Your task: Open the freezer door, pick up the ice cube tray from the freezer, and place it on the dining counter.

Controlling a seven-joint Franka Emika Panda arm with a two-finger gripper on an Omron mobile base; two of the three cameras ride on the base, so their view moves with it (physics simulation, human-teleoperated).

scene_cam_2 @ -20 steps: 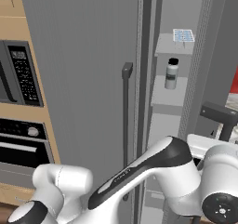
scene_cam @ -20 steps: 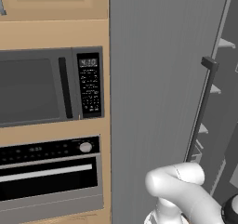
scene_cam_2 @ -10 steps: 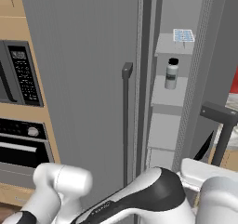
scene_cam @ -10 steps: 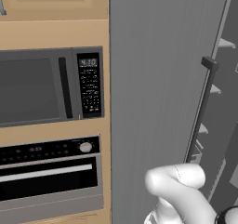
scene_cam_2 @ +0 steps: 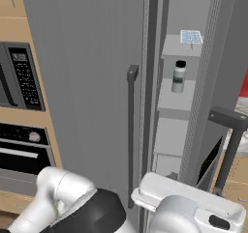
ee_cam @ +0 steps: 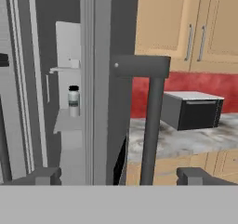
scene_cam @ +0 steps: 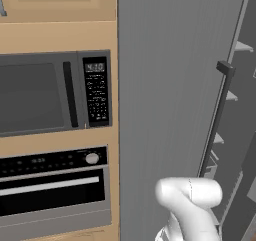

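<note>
We see the tall grey brushed-metal freezer door (scene_cam_2: pixel 220 77) standing partly open, its dark bar handle (ee_cam: pixel 151 121) just ahead of the two-finger gripper (ee_cam: pixel 118 175). The jaws stand wide apart, one tip on either side of the bar, holding nothing.

The small pale blue-white gridded ice cube tray (scene_cam_2: pixel 191 36) lies flat on an upper shelf inside the tall grey metal freezer (scene_cam_2: pixel 177 101). One shelf below stands a small clear bottle with a dark cap (scene_cam_2: pixel 178 76).

Risks from here, as we judge them:
- The gap between door and cabinet looks narrow — reaching in now could catch the arm on the door edge.
- The tray sits high and near the shelf front; a clumsy approach could push it off.
- The bottle — directly beneath — could be knocked over.
</note>
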